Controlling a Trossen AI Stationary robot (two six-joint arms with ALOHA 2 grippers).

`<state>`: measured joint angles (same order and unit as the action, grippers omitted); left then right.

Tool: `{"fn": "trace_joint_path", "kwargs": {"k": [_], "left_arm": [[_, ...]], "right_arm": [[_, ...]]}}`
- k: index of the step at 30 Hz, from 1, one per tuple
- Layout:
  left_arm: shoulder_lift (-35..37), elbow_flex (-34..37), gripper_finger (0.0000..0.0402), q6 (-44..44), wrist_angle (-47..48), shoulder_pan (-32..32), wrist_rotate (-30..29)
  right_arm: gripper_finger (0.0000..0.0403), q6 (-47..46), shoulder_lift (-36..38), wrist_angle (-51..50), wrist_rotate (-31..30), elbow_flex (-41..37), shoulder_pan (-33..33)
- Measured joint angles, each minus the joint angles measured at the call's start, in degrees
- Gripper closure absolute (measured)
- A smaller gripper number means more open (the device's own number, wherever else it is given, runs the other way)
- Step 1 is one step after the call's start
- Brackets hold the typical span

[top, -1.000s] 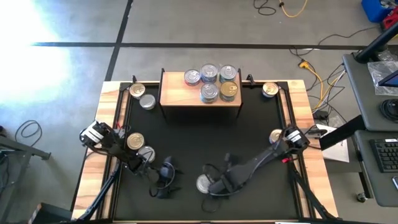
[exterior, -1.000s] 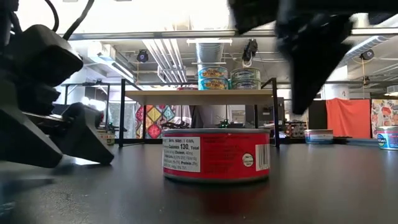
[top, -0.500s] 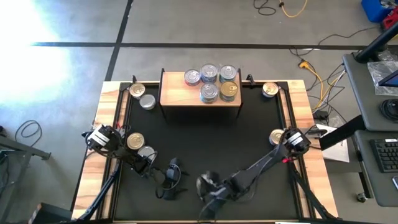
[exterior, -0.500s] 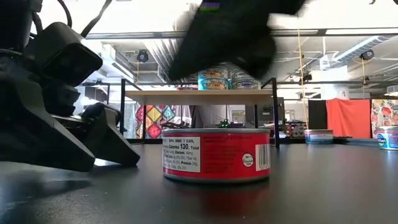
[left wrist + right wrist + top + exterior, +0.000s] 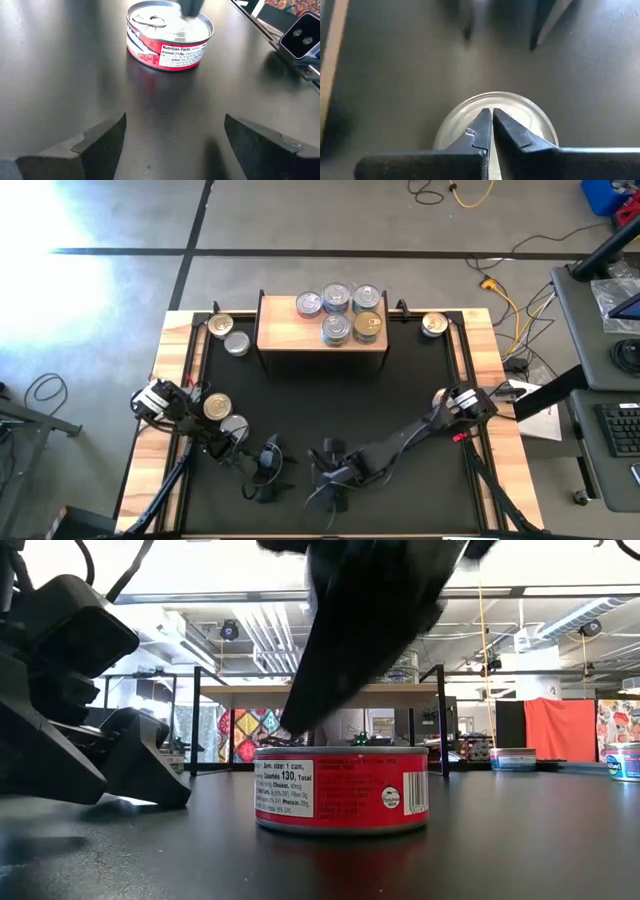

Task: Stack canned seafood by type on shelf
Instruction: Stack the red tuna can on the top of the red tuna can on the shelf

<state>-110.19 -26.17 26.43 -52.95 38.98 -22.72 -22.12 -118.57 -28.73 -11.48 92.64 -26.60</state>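
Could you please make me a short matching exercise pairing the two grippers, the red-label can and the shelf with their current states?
1. left gripper
2. right gripper
3. red-label can
4. shelf

A. carries several cans
B. shut, tips above a silver lid
C. open, holding nothing
D. stands on the black table near the front edge

Pairs: 1-C, 2-B, 3-D, 4-A
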Motion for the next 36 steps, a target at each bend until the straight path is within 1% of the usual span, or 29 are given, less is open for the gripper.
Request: {"fn": "trace_joint_path", "kwargs": {"k": [3, 6, 11, 13, 15, 16, 17, 18, 20, 21, 23, 25, 27, 28, 29, 31, 33, 36], "left_arm": [[0.0, -0.1, 0.0078, 0.0, 0.0, 0.0, -0.3], [0.0, -0.1, 0.0078, 0.5, 0.0, 0.2, -0.5], [0.0, -0.1, 0.0078, 1.6, 0.0, 0.4, -0.8], [0.0, 0.0, 0.0078, 1.7, 0.0, 0.4, -0.8], [0.0, 0.0, 0.0078, 1.6, 0.0, 0.4, -0.8], [0.0, -0.1, 0.0078, 1.6, 0.0, 0.4, -1.1], [-0.1, -0.1, 0.0078, 1.4, -0.5, 0.5, -1.6], [-0.3, -0.1, 0.0078, 0.8, -1.1, 0.5, -2.3], [-1.0, -0.5, 0.0078, -1.0, -2.6, 0.6, -4.7], [-1.5, -0.8, 0.0078, -2.0, -3.1, 0.6, -6.2], [-2.7, -2.2, 0.0078, -3.7, -3.1, 0.1, -9.0], [-4.7, -3.8, 0.0078, -3.9, -3.2, -0.7, -12.6], [-7.2, -6.2, 0.0078, -3.6, -3.9, -1.5, -15.6], [-8.5, -7.4, 0.0078, -3.5, -4.1, -1.7, -17.1], [-9.8, -8.7, 0.0078, -3.4, -4.5, -2.1, -18.3], [-12.0, -10.7, 0.0078, -3.5, -5.7, -2.8, -20.2], [-13.5, -11.9, 0.0078, -4.4, -7.4, -3.4, -21.4], [-14.2, -12.6, 0.0078, -4.2, -9.1, -5.1, -21.2]], "right_arm": [[0.0390, 0.0, -2.0, 1.2, -0.7, 0.1, 1.2], [0.0390, -3.4, -2.8, -0.1, -2.6, 0.3, 2.9], [0.0390, -8.1, -2.0, -9.8, -8.4, 0.3, 4.0], [0.0390, -12.7, -1.4, -16.2, -11.0, 0.2, 4.0], [0.0390, -20.0, -0.9, -21.6, -12.9, 0.0, 3.8], [0.0390, -24.0, -0.8, -22.5, -13.2, 0.0, 3.7], [0.0390, -27.0, -0.3, -22.0, -13.1, -0.1, 3.5], [0.0390, -27.8, 0.2, -20.5, -12.8, -0.2, 3.2], [0.0390, -26.6, 1.5, -15.9, -13.7, -0.2, 2.4], [0.0390, -26.3, 2.5, -16.0, -14.8, -0.2, 2.0], [0.0390, -27.0, 5.0, -21.0, -16.7, -0.2, 1.5], [0.0390, -31.5, 6.3, -29.4, -18.2, -0.1, 1.4], [0.0390, -36.8, 6.2, -39.1, -19.4, -0.8, 1.8], [0.0390, -38.8, 5.8, -42.1, -19.8, -1.6, 2.0], [0.0390, -39.9, 5.5, -42.6, -20.0, -2.3, 2.4], [0.0390, -39.6, 5.5, -39.9, -18.6, -3.9, 2.9], [0.0390, -37.1, 5.6, -34.8, -15.0, -5.7, 3.0], [0.0390, -33.9, 5.5, -24.9, -9.3, -8.0, 2.9]]}}
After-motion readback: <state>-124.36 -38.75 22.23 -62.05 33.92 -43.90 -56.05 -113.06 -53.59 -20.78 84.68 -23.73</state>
